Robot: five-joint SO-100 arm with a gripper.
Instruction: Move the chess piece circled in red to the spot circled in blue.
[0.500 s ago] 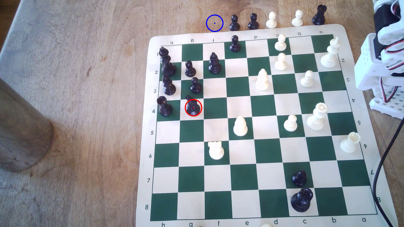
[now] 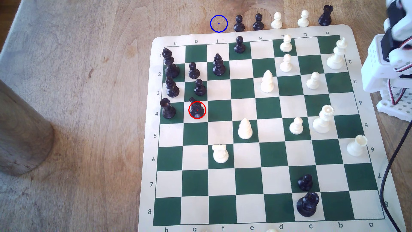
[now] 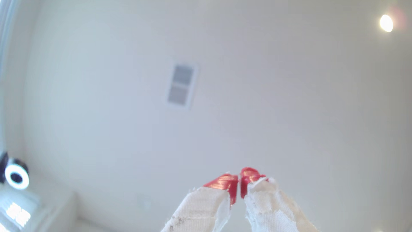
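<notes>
One wooden table (image 2: pixel 78 67) carries one green-and-cream chessboard mat (image 2: pixel 263 131); one white robot arm (image 2: pixel 388 67) stands at the exterior view's right edge. Beyond the mat's far edge stand five pieces: two black pawns, two white pawns, one black rook, with the blue-circled spot (image 2: pixel 218 23) just beside them. The red-circled black knight (image 2: pixel 196 108) stands on g4; the gripper (image 3: pixel 239 186), red-tipped, is nearly closed, holding nothing, pointing at a ceiling.

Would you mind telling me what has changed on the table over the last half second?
The arm at the exterior view's right edge has shifted slightly, its upper links now sitting differently and blurred. Nothing was taken hold of or let go. The chess piece stands in its red circle as before, the spot on the wood is bare, and every other piece kept its place. The gripper points at the ceiling, its red tips nearly together.
</notes>
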